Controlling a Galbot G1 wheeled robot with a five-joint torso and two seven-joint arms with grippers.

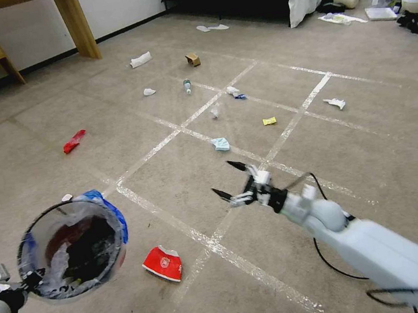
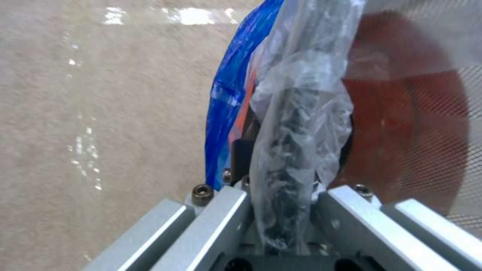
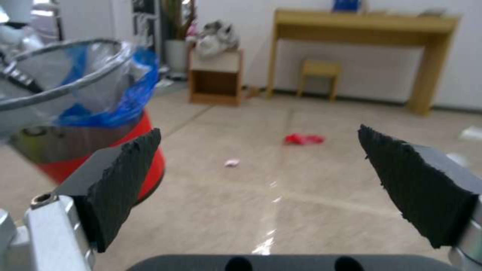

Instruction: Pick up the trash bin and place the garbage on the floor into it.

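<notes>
At the left, the left hand (image 1: 30, 280) pinches the rim of the trash bin (image 1: 72, 249) and holds it above the floor (image 1: 183, 196). The bin is round, see-through grey mesh and red only in its lower part, with a thin black rim and a clear liner with a blue edge; something dark lies inside. Just beside it on the carpet lies a crushed red-white paper bowl (image 1: 162, 264). Farther away are a red wrapper (image 1: 74, 141), white tissues (image 1: 140, 60) and a small bottle (image 1: 187, 86). To the right, the right hand (image 1: 228, 178) hovers over the tape lines with its fingers spread wide and holds nothing.
</notes>
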